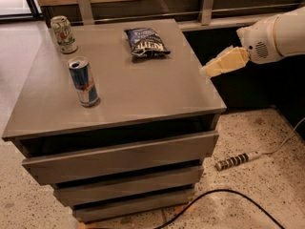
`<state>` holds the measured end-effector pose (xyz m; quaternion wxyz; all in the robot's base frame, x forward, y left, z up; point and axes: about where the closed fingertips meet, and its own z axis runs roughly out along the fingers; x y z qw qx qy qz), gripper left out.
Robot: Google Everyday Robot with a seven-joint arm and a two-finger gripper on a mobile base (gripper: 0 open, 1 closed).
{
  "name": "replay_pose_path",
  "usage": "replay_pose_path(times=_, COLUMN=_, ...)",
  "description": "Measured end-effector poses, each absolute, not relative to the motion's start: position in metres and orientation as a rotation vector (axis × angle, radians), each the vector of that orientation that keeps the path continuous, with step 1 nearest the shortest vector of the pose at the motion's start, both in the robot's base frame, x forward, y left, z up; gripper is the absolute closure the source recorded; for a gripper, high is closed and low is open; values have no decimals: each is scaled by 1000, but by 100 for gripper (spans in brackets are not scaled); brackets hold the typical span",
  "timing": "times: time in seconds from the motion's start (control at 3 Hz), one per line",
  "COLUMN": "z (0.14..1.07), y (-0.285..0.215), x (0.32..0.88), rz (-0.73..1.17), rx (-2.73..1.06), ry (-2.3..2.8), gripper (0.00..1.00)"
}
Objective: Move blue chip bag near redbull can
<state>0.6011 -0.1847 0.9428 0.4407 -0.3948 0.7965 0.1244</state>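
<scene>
Our gripper [210, 69] hangs at the right edge of the desk [143, 92] — apart from the blue chip bag [147, 42].
We see the bag lying flat at the far middle of the desk, well apart from the redbull can [84, 81], which stands upright near the front left. A white-and-green can [63, 34] stands at the far left corner. The gripper is wide open — it holds nothing we can see.
</scene>
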Motion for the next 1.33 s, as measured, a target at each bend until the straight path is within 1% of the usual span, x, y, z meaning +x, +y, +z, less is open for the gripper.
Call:
replay_pose_path(times=0.33, z=942, y=-184, x=603, rz=317, rx=-978, ry=1971, gripper=0)
replay_pose_path(times=1.0, z=923, y=-147, x=652, rz=516, rx=-910, ry=1782, gripper=0)
replay_pose_path(times=1.33, z=918, y=-130, x=671, rz=525, rx=-939, ry=1749, gripper=0)
